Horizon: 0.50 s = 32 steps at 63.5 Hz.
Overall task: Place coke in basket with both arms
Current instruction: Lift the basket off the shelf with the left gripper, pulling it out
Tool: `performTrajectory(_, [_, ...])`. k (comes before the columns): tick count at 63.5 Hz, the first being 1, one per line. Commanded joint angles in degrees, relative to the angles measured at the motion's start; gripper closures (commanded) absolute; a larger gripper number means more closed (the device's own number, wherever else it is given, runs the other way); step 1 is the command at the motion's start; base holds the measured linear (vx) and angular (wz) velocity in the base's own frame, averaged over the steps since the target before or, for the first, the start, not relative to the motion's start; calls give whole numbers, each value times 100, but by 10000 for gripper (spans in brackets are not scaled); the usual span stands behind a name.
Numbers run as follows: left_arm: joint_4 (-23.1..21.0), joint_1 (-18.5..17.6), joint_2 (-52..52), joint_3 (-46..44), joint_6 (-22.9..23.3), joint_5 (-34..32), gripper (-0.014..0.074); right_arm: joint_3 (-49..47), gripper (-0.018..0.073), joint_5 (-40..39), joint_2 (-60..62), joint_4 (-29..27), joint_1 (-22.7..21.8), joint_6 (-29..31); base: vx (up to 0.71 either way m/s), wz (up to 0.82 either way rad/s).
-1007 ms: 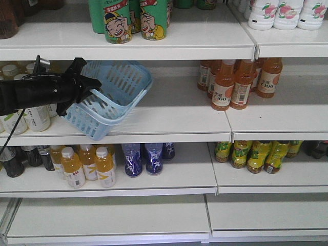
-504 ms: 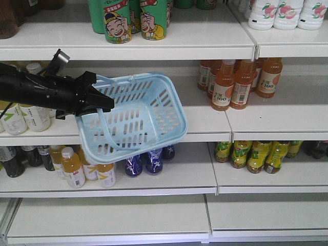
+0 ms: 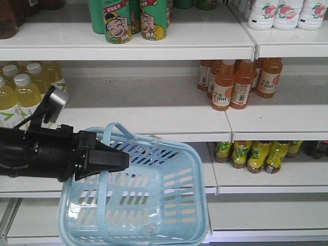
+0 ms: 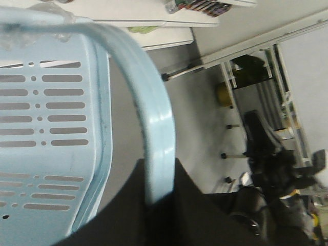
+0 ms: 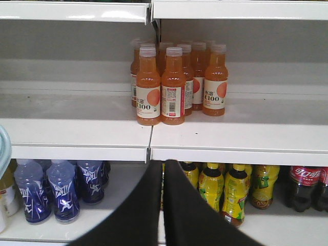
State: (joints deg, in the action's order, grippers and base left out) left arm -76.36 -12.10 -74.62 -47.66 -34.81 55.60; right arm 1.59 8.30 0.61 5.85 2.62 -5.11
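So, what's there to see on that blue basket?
The basket is pale blue plastic, rectangular with rounded corners, a thick rim and slotted walls and floor. It has one thin handle. It hangs in the air before the lower shelves, tipped so its opening faces the front camera, looks empty, and the left gripper clamps the handle.

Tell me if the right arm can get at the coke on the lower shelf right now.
Probably yes. The coke stands right of the yellow bottles with nothing in front of it. The right gripper hangs shut before the shelves, so it must open first.
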Motion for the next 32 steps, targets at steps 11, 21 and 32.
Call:
performTrajectory(11, [-1802,-296,1163,146,-510,-109,604,62,564,-443,101,53,-18,41,0,0])
performTrajectory(21, [-1795,-296,1366,146,-510,-210,604,62,564,-443,101,53,-18,41,0,0])
performTrajectory(32, [-1649,-296,1367,152,-510,-210,603,62,564,-443,101,53,-18,41,0,0])
